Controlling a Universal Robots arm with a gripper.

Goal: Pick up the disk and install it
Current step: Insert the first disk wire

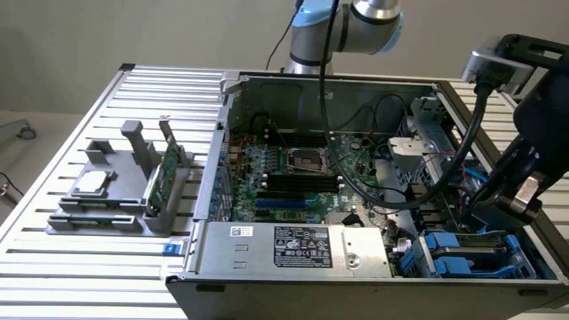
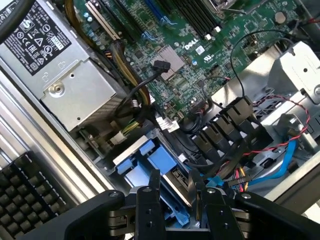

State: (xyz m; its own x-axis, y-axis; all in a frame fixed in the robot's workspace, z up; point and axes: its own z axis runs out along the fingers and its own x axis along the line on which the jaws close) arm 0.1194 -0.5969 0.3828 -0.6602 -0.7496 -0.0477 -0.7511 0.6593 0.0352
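The disk [image 2: 172, 176] has a silver-grey body framed by blue carrier rails. It stands in the drive bay at the corner of the open computer case [image 1: 222, 200], beside the power supply. In the wrist view my gripper [image 2: 175, 194] has one black finger on each side of the disk's near end, and the gap between them is empty. In the exterior view the gripper [image 1: 524, 203] hangs at the case's right end, above and behind the blue-railed disk [image 1: 500, 257] in the bay. The lower part of the disk is hidden inside the bay.
A second blue carrier [image 1: 442, 257] sits beside the disk. The power supply [image 2: 75, 95] and the motherboard [image 1: 294, 173] lie close by. Black, red and blue cables [image 2: 235, 170] crowd the bay's far side. On the slotted table a grey fixture [image 1: 106, 213] holds a small silver chip [image 1: 93, 181] and a green card [image 1: 160, 177].
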